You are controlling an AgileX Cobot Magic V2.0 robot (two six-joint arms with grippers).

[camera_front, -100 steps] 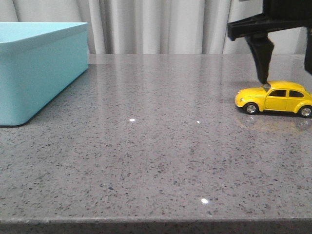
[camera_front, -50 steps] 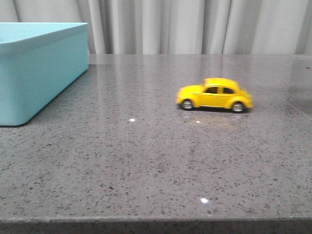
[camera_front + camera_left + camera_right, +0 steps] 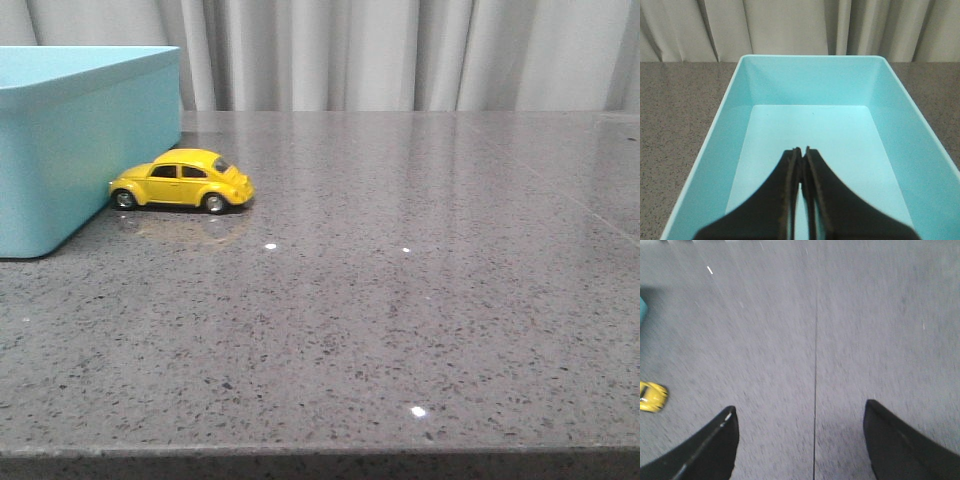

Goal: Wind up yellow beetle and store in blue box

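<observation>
car (image 3: 183,181) sitting left-center against tub (image 3: 85,140) | right gripper (image 3: 800,422) hanging spread wide, well apart | left gripper (image 3: 800,152) hanging pinched together, empty, over tub

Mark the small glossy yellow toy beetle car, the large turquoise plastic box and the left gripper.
yellow toy beetle car (image 3: 182,181): front view, on its side door.
turquoise plastic box (image 3: 70,150): front view, on its outer wall.
left gripper (image 3: 801,152): left wrist view, between the closed fingertips.

Only wrist views show the robot. Left gripper (image 3: 801,152): 2 black fingers (image 3: 785,200), broad at base, tapering to narrow tips, fine ribbed texture along inner edges. Right gripper (image 3: 800,415): 2 black fingers (image 3: 715,445), smooth, curved outer edges, pale highlight on 1 rim. No cables, screws, markings visible.
</observation>
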